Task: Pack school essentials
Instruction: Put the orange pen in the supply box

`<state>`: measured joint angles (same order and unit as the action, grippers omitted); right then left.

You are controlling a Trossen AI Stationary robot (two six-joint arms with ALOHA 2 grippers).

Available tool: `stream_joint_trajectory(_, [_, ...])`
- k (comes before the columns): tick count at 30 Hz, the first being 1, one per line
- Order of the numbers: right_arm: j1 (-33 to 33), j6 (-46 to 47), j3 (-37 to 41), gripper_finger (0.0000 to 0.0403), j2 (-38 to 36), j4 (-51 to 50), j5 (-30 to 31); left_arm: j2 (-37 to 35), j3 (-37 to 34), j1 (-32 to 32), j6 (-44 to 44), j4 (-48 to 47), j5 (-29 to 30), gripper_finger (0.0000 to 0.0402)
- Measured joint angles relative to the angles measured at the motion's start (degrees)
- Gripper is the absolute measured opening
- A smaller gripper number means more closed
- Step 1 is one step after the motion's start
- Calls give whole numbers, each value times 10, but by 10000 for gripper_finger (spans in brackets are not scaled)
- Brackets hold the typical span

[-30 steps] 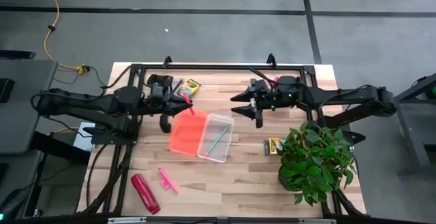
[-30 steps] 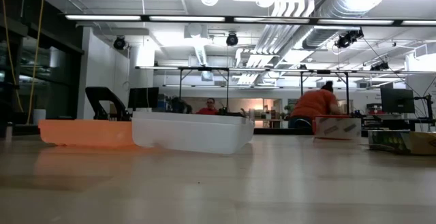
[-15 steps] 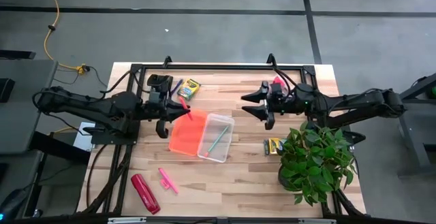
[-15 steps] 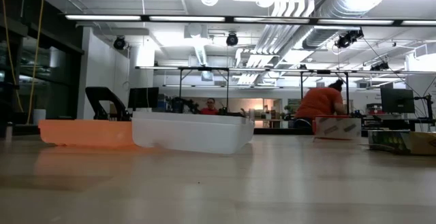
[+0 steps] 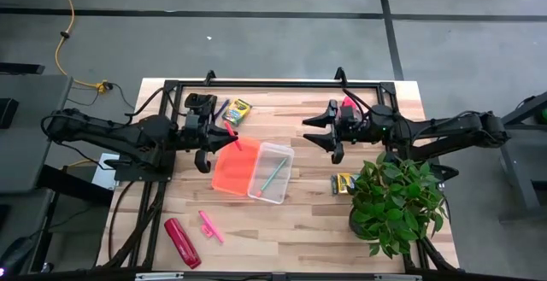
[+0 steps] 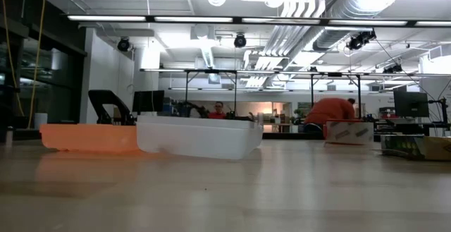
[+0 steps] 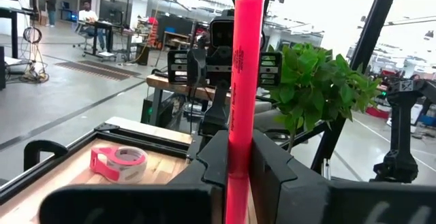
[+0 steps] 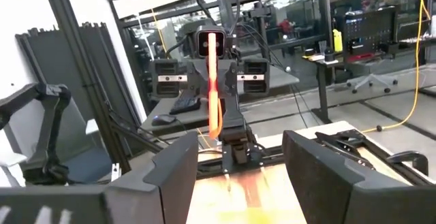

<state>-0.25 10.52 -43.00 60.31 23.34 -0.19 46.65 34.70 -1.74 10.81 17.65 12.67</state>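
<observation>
My left gripper (image 5: 219, 138) is shut on a pink pencil (image 7: 243, 81) and hovers at the far left corner of the orange lid (image 5: 231, 168). The clear box (image 5: 271, 172) sits beside the lid with a green pencil (image 5: 273, 175) in it. My right gripper (image 5: 327, 133) hangs open to the box's far right, touching nothing. One crayon box (image 5: 238, 109) and a blue pen (image 5: 220, 108) lie at the far side, and a second crayon box (image 5: 344, 183) lies by the plant. Pink sticks (image 5: 209, 225) lie near the front. My left gripper pinches the pink pencil's shaft (image 7: 238, 149) between its two fingers (image 7: 211, 163), which come level from the table's left. The pencil lies across the fingers, and a long part of it sticks out past them. It is lifted clear, with its end (image 5: 241, 142) over the orange lid.
A potted plant (image 5: 393, 197) stands at the right front. A long red glossy object (image 5: 182, 242) lies at the left front corner. A pink tape roll (image 7: 119, 163) sits on the far side. A black frame (image 5: 273, 84) borders the table. People show in the room behind.
My right gripper has drawn back toward the table's right edge, away from the clear box, staying open; it then kept still. The left gripper has kept the pink pencil over the lid's corner.
</observation>
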Motion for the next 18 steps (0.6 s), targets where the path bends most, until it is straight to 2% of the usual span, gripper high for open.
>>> stream_joint_trajectory(11, [0, -20, 0, 206, 0, -4, -2, 0, 0, 0, 3, 0, 0, 20])
stream_joint_trajectory(18, [0, -20, 0, 206, 0, -4, -2, 26, 0, -8, 58, -33, -3, 20])
